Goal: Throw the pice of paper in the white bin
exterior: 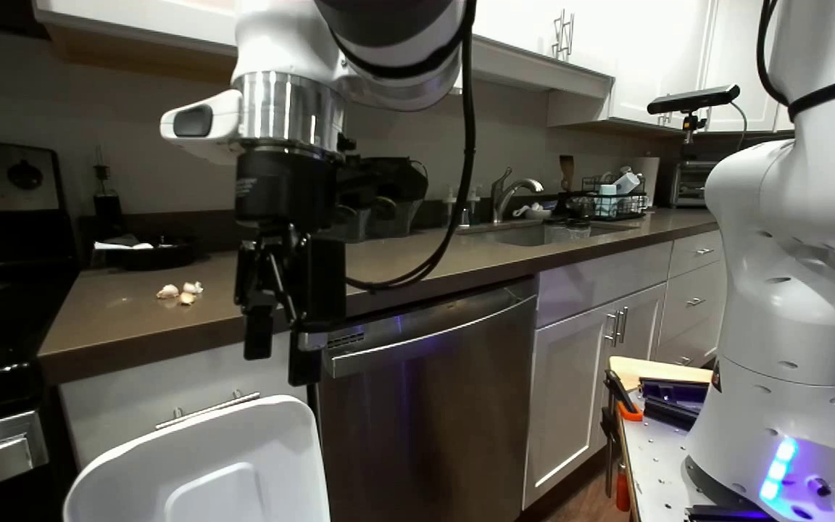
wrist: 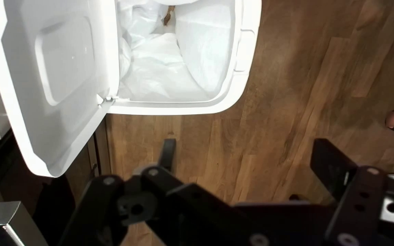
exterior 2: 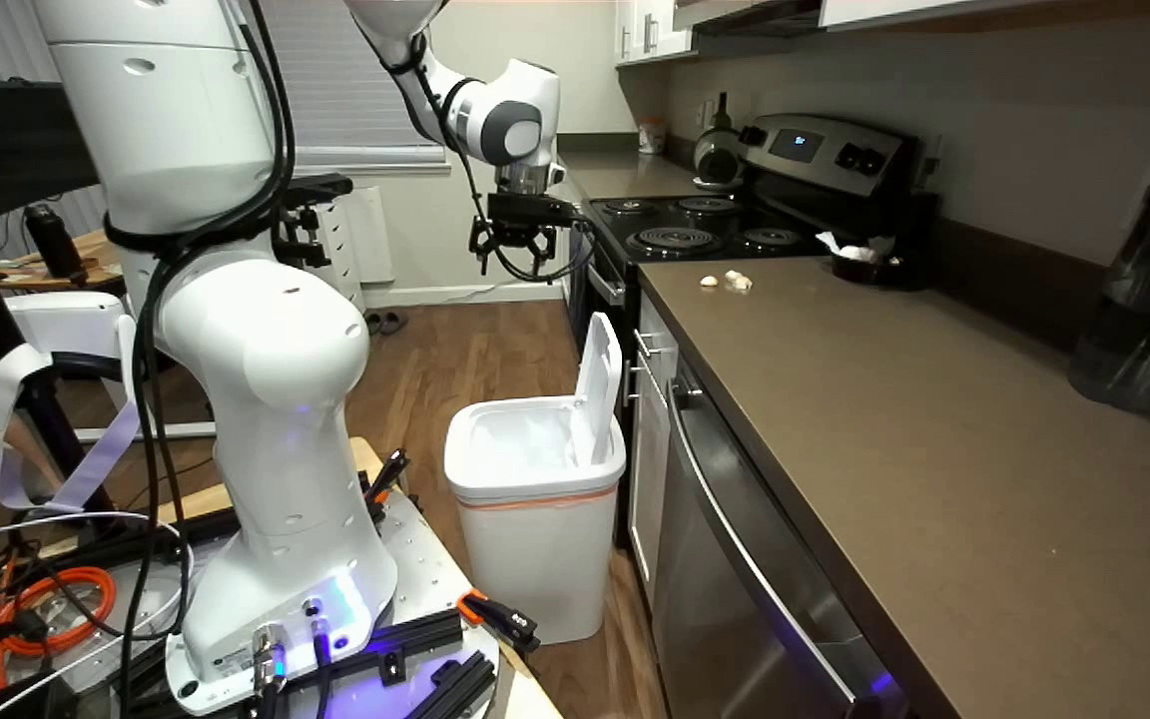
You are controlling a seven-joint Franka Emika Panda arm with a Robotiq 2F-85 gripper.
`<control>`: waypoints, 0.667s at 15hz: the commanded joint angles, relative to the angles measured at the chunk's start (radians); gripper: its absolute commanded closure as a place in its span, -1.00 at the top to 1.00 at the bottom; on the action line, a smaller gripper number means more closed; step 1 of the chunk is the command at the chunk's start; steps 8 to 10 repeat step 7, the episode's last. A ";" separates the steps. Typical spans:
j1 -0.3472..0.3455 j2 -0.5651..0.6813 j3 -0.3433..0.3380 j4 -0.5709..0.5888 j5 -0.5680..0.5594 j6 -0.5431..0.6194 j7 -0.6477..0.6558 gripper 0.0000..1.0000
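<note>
The gripper [wrist: 245, 153] points downward with its two fingers [wrist: 168, 152] wide apart, and the wooden floor [wrist: 279, 95] shows through the gap between them. The white bin [exterior 2: 535, 559] stands on that floor; in an exterior view it sits between the robot's base [exterior 2: 276, 599] on the left and the counter [exterior 2: 894, 449] on the right, close by the dishwasher [exterior 2: 765, 579]. Its lid [exterior 2: 599, 389] is up on the counter side, so the mouth lies uncovered. In that same view the gripper is well above the height of the bin; whether it is directly over the mouth I cannot tell.

A pale liner [wrist: 162, 75] covers the inside of the bin, and in the wrist view a small brown thing [wrist: 167, 17] lies in there toward the far end (too little of it shows to name it). Where the piece of paper is, I cannot tell with any certainty. Near the stove [exterior 2: 825, 165], at the far end of the counter, three small pale pieces [exterior 2: 737, 282] lie close together (they look rather like garlic), and to their right a black pan [exterior 2: 864, 275] holds a crumpled white thing [exterior 2: 840, 247]. In an exterior view the sink [exterior: 512, 234] and its faucet [exterior: 503, 199] are farther along the same counter, to the right of the gripper.
</note>
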 commanded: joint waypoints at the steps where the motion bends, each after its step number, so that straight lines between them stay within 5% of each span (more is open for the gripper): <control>1: -0.008 -0.017 0.001 0.000 0.028 -0.044 -0.007 1.00; 10: -0.004 -0.002 0.002 0.003 0.000 -0.051 0.001 1.00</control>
